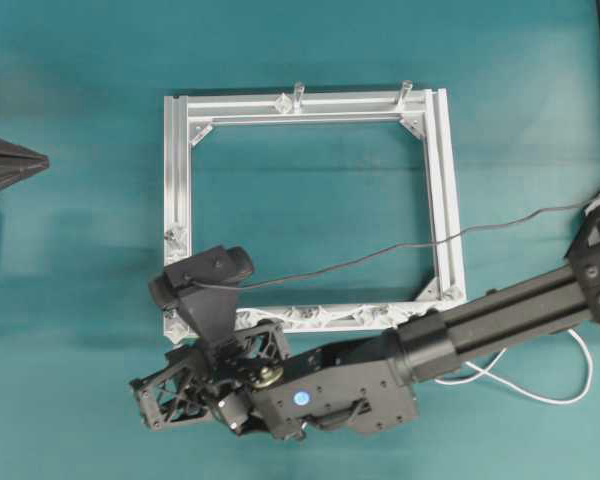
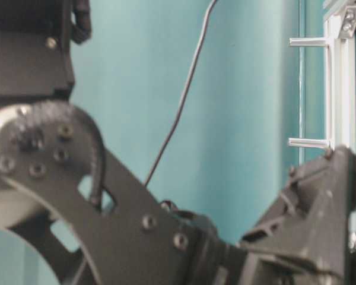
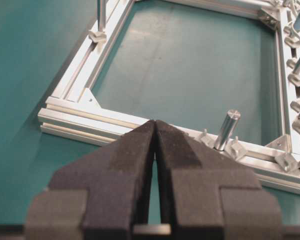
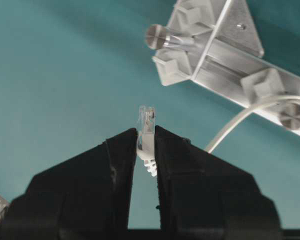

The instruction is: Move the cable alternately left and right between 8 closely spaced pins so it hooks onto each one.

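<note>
Right gripper (image 4: 145, 145) clamps cable (image 4: 146, 131) plug beside frame (image 4: 225, 55); left gripper (image 3: 155, 131) closed, empty.

A teal table (image 1: 80, 300) carries a rectangular aluminium frame (image 1: 176, 180), which lies flat on it. Loops of the white cable (image 1: 540, 390) rest on the table just beyond the frame's lower right corner.

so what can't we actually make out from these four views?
- Pins, overhead: part of the bottom-rail row lies under the right arm; studs too small and blurred to count hooks.
- Cable, right wrist: runs out at the right edge beside the rail; the weave is unseen. The right gripper holds its plug.
- Table-level: dark arm parts fill the foreground; only two pins and no plug visible.
- Left gripper, left wrist: shut, holding nothing; bottom-rail pins are cut off at the right edge.
</note>
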You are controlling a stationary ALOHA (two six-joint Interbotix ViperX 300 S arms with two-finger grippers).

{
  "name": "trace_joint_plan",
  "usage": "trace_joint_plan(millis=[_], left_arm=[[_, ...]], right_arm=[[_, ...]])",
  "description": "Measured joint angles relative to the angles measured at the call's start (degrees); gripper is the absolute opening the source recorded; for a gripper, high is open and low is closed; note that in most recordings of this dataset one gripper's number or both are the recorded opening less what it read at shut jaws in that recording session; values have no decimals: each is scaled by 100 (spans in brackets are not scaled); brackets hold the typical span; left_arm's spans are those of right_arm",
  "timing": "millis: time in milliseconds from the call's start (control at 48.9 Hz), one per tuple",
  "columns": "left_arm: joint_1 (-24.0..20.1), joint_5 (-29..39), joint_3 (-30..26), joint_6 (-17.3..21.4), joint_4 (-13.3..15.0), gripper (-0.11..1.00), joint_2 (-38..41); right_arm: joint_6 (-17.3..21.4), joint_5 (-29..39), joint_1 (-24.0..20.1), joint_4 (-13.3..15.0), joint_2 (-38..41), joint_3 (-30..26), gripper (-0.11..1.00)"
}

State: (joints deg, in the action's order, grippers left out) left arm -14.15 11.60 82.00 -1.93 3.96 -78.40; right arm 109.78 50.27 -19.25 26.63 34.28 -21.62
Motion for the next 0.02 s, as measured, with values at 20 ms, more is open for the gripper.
trace_joint_plan(millis=[20], left_arm=[[0, 0, 0, -18, 0, 0, 0]], right_arm=[[0, -9, 0, 0, 18, -35, 14]])
